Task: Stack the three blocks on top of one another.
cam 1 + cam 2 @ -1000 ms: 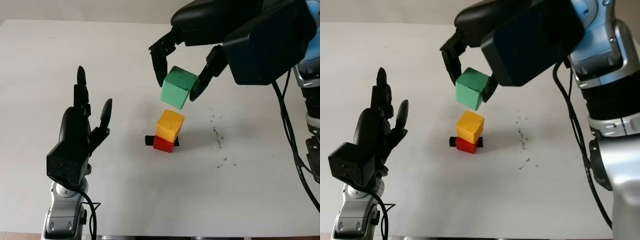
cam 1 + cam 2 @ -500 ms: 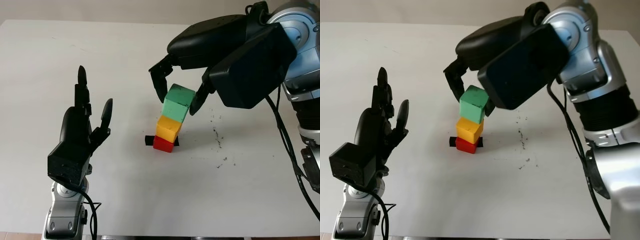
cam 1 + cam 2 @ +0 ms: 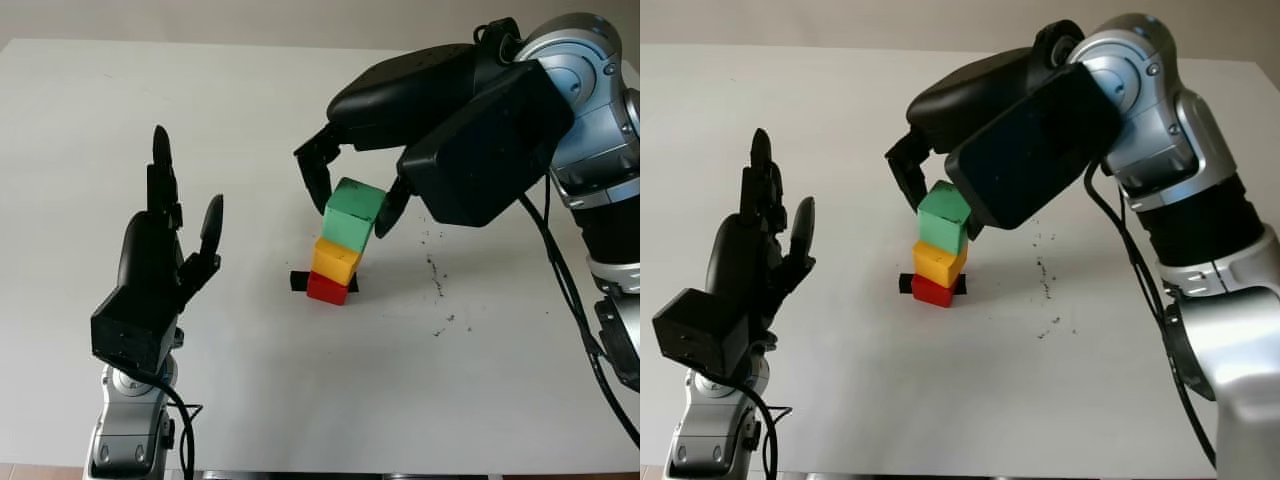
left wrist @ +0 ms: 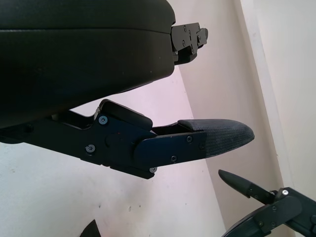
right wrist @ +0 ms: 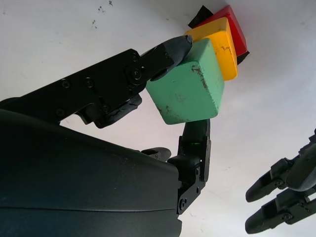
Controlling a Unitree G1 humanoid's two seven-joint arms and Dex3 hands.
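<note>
Listing from left to right across the white table (image 3: 90, 120).

Left hand (image 3: 160, 265): raised over the near-left of the table, holding nothing, well apart from the blocks. I judge it is parked there so that it cannot knock the stack.

Stack, centre of the table: red block (image 3: 326, 289) at the bottom, on a small black marker (image 3: 297, 281) that seems to fix the building spot; yellow block (image 3: 337, 258) on the red one; green block (image 3: 352, 213) on top, touching the yellow one and looking slightly turned against it.

Right hand (image 3: 350, 190): reaching in from the far right, its fingers pinching the green block on opposite sides. I judge I hold on because the block is not yet squared and settled; letting go while it sits askew could tip it.

Black specks (image 3: 437, 272): scattered on the table right of the stack.
</note>
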